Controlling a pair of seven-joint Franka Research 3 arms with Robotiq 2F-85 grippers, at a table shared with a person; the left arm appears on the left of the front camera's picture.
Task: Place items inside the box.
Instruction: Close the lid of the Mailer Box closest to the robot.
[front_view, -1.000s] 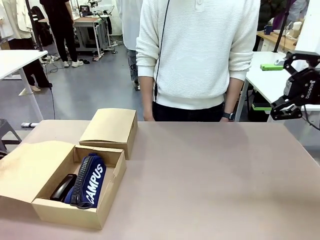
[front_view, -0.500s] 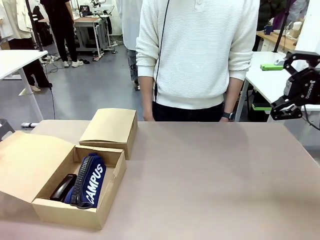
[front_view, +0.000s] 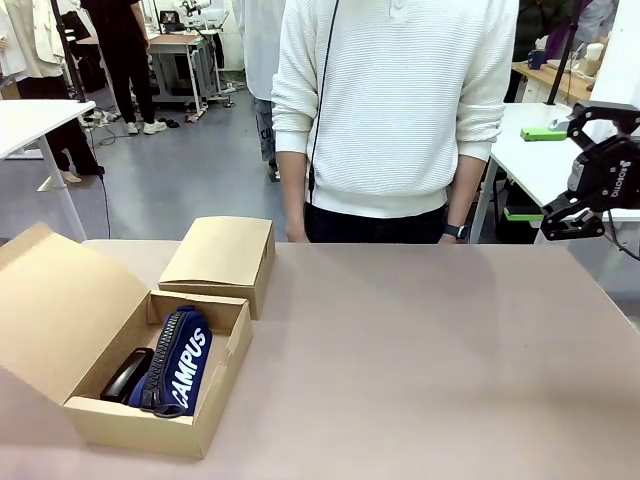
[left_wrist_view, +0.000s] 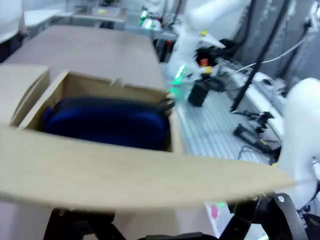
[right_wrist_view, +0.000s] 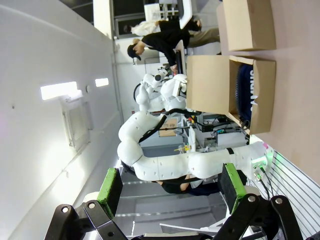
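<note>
An open cardboard box (front_view: 150, 425) sits at the table's front left. Inside lie a navy zip pouch (front_view: 180, 360) with white lettering and, left of it, a black stapler (front_view: 125, 375). The box lid (front_view: 60, 300) stands tilted up on the left. In the left wrist view the lid's edge (left_wrist_view: 125, 175) crosses just in front of my left gripper (left_wrist_view: 165, 227), whose jaws are spread wide, fingertips hidden behind it; the pouch (left_wrist_view: 107, 122) lies beyond. My right gripper (front_view: 558, 178) hangs open and empty above the table's right edge, its green pads (right_wrist_view: 111, 192) far apart.
A second, closed cardboard box (front_view: 222, 255) stands just behind the open one. A person in a white sweater (front_view: 395, 110) stands at the far edge, hands down. The brown tabletop (front_view: 420, 360) stretches bare across the middle and right.
The box lid has swung up from lying nearly flat to a steep tilt. The right arm has not moved.
</note>
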